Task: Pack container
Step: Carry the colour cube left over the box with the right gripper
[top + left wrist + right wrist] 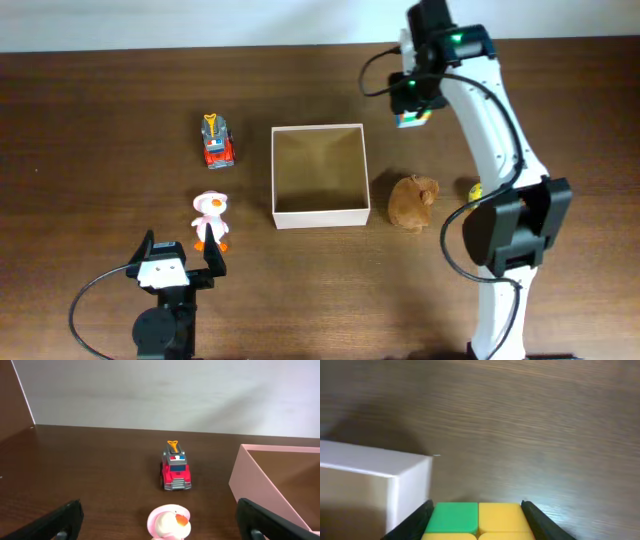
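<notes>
The container (318, 214) is a square white-walled box with a tan floor at the table's middle; it holds nothing that I can see. My right gripper (414, 112) is shut on a colourful puzzle cube (477, 520), green and yellow faces showing, held just beyond the container's far right corner (412, 472). My left gripper (178, 262) is open near the front left, with a pink-and-white duck toy (210, 217) just ahead between its fingers (159, 522). The duck shows in the left wrist view (170, 522). A red fire truck toy (216, 140) stands left of the container.
A brown plush toy (412, 201) lies right of the container. A small yellow object (476, 188) peeks out beside the right arm. The truck (175, 471) and the container wall (260, 485) show in the left wrist view. A white wall borders the table's far edge.
</notes>
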You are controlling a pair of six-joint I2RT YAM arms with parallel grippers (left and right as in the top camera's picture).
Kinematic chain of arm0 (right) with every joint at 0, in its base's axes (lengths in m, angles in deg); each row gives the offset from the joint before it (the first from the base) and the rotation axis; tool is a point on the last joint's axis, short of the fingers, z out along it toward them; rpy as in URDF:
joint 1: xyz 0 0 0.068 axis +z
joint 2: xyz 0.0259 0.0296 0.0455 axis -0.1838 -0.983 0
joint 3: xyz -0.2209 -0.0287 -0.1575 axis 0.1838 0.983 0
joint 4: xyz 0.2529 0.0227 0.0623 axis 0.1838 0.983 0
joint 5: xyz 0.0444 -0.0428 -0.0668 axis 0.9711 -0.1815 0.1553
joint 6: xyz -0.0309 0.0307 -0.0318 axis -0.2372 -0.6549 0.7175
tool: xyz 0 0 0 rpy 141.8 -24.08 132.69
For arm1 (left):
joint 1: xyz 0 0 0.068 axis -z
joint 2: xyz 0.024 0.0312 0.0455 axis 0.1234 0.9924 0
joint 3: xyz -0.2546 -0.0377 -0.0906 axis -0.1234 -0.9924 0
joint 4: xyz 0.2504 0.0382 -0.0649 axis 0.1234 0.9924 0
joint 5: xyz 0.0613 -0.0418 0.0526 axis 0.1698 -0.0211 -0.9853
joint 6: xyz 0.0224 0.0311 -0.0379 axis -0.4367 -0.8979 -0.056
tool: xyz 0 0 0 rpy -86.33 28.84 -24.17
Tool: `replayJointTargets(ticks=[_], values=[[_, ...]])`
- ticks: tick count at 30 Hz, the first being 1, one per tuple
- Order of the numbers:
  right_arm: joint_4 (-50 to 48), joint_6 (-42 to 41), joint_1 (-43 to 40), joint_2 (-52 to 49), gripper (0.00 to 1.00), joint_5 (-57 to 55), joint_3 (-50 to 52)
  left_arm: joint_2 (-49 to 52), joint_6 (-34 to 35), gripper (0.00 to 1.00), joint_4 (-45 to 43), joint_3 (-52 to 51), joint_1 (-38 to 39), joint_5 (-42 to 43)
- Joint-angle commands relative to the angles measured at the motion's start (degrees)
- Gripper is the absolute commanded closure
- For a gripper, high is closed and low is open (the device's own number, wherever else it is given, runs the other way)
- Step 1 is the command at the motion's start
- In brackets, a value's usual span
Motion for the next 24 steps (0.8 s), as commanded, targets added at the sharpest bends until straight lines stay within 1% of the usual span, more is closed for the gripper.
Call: replayJointTargets(ticks=[1, 13, 24], values=[[0.8, -2.8, 2.7, 1.6, 0.5, 1.6, -2.4, -0.5, -1.1, 0.01, -0.1, -0.3, -0.3, 0.6], [1.7, -7.0, 10.9, 1.5, 0.49, 2.0, -2.5, -0.5, -1.1, 0.01, -0.1, -0.3, -0.3, 0.6], [0.0, -10.2, 14.7, 0.3, 0.49, 1.9, -2.5, -0.5, -1.1, 0.01, -0.1, -0.3, -0.3, 0.6]])
